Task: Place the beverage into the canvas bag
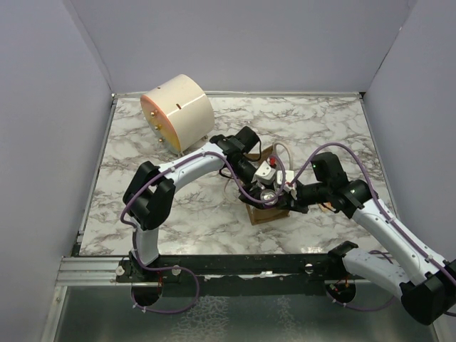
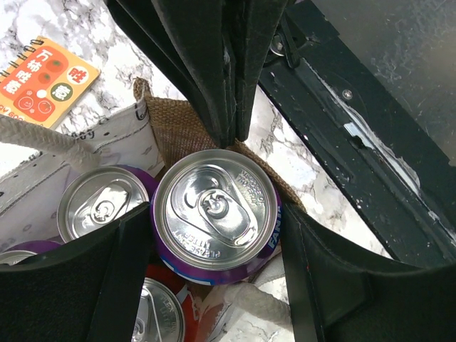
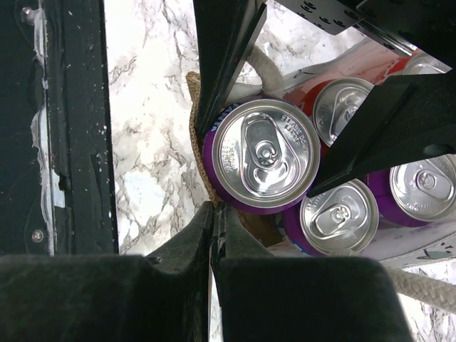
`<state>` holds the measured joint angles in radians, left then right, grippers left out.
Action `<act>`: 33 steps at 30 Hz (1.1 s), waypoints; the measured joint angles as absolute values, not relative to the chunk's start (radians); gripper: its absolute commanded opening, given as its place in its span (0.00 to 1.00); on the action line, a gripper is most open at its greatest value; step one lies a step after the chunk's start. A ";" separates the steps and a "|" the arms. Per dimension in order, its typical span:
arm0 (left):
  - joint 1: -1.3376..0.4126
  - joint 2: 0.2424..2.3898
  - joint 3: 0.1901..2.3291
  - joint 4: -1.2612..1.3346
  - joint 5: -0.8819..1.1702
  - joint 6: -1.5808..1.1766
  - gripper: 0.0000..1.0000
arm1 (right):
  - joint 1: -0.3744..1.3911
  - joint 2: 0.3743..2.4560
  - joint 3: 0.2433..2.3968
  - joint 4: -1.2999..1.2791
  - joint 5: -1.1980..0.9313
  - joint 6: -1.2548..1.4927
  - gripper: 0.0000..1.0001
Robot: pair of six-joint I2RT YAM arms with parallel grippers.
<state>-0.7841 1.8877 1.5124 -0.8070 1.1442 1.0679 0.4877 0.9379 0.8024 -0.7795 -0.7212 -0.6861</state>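
Seen from the left wrist camera, the left pincer (image 2: 214, 224) has its two black fingers (image 2: 114, 278) on either side of a purple aluminium beverage can with a silver pull-tab lid (image 2: 214, 206), gripping it by the sides. Directly under this pincer is the open mouth of the small tan-brown canvas bag with whitish rope handles (image 2: 182, 128). The beverage can sits in the bag's corner, its lid nearer the camera than the lids of the other silver-topped cans (image 2: 100, 206) packed just beside the fingers. Beyond the pincer, outside the bag, an orange spiral notebook (image 2: 46, 78) lies on the white marble table (image 2: 107, 43). Moving right, the right pincer (image 3: 214, 214) is closed, its tips meeting at the woven rim of the canvas bag (image 3: 194, 142) just beside the held can, and it appears to pinch that rim. The placement looks nearly done: the can is already within the bag's walls, though whether it rests on the bottom cannot be told. Letting go and lifting clear remain.
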 measured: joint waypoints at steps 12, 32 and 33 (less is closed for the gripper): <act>-0.788 1.909 1.556 -0.894 1.143 1.157 0.61 | 0.491 0.926 0.789 -0.765 -0.731 -0.685 0.01; -0.794 1.913 1.565 -0.902 1.135 1.180 0.80 | 0.491 0.903 0.768 -0.746 -0.730 -0.681 0.01; -0.794 1.913 1.565 -0.901 1.135 1.180 0.80 | 0.491 0.902 0.767 -0.746 -0.730 -0.680 0.01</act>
